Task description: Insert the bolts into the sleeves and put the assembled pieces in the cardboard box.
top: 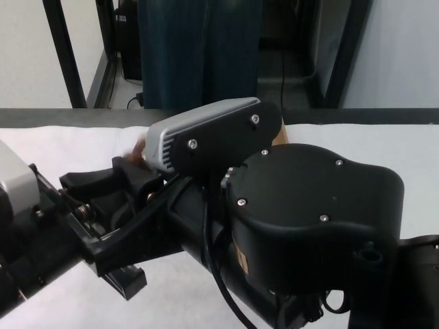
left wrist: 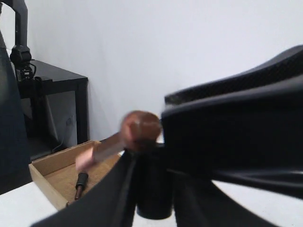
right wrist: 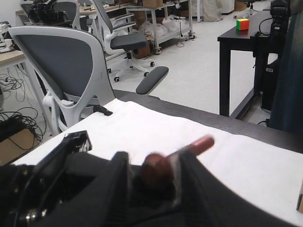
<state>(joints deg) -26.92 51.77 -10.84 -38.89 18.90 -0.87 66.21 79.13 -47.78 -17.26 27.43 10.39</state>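
Copper-coloured and bare along its whole shank, the bolt (right wrist: 176, 157) sits in my left end effector (right wrist: 154, 171), which pinches it at the round head from both sides. Its long axis is tilted: the head is low inside the grip and the shank rises away from my right wrist, toward the far side of the white-covered counter (right wrist: 142, 125). From my left wrist I see the same bolt from the other side, head up and shank sloping down toward the cardboard box (left wrist: 46, 188). The box stands beyond the bolt, well apart, with one dark piece (left wrist: 80, 183) lying inside. My left end effector (top: 127, 223) is very near to the right one, the two facing each other above the counter. It is partly open, stopped by the bolt it holds. Just under the bolt's head there is a dark round shape (left wrist: 154, 191) that may be a sleeve, but I cannot say this for sure. I judge that this bolt is not yet inserted, since no sleeve is around its shank. The coming move depends on the free tip. It points away from my right wrist, so a sleeve must meet it with the opening facing that tip and on the same tilted line. My right arm seems the nearer one to bring it.
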